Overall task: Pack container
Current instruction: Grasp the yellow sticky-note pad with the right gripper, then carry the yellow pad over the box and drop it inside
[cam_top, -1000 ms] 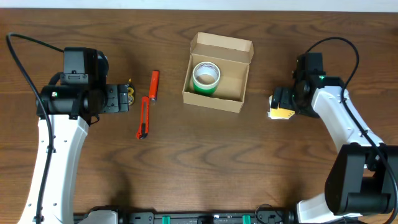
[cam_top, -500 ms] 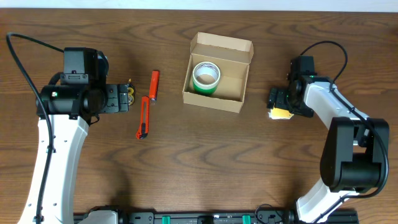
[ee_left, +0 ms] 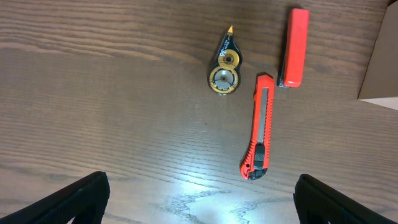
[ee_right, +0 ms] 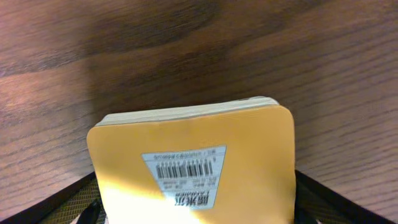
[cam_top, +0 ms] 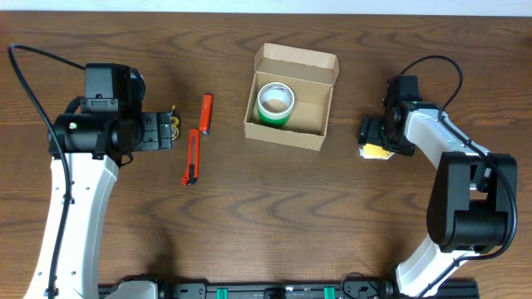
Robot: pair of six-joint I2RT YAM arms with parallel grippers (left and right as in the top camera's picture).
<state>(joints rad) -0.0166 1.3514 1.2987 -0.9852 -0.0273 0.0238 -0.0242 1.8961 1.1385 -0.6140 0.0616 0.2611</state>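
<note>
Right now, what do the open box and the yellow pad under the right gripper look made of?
Box: plain tan cardboard, matte, with thin folded flaps. Yellow pad: probably paper, stacked pale page edges under a smooth yellow cover with a barcode label.

Dark brown wood-grain table (cam_top: 266, 216); pale strip (cam_top: 266, 6) along far edge; glare patch (ee_left: 199, 193) on tabletop.
</note>
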